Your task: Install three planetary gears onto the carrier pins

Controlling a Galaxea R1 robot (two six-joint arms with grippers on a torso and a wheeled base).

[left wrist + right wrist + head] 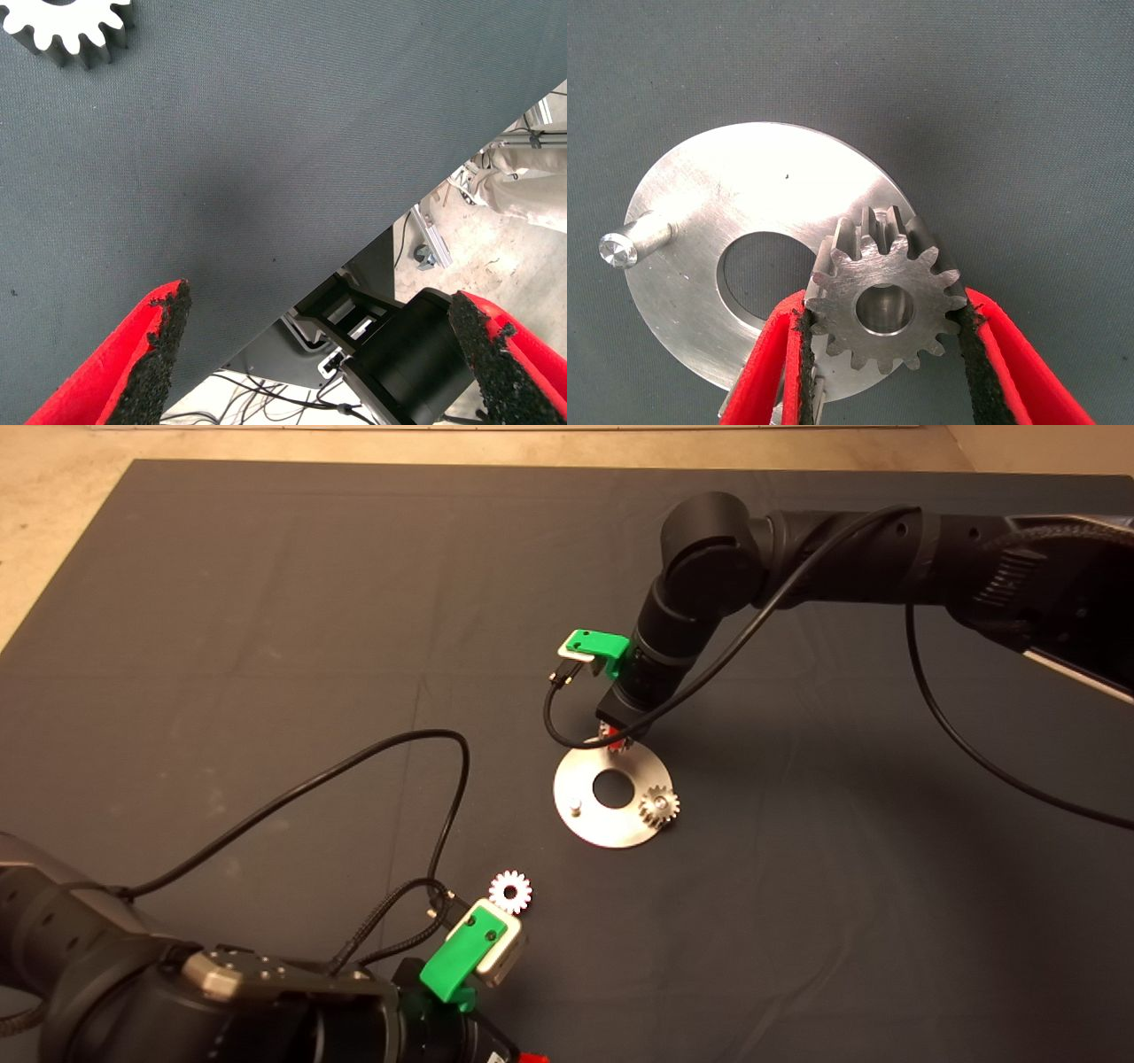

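The round silver carrier plate lies mid-mat. One planetary gear sits on its near-right pin, and the near-left carrier pin stands bare. At the plate's far edge my right gripper is shut on a second gear held low over the plate; the pin beneath it is hidden. A third gear lies loose on the mat, nearer than the plate. My left gripper waits open at the mat's near edge, apart from that gear.
A black cable from the right wrist loops down beside the plate's far-left rim. Left-arm cables arc over the mat between the left arm and the plate. Past the mat's edge, the left wrist view shows floor, frame parts and a person's leg.
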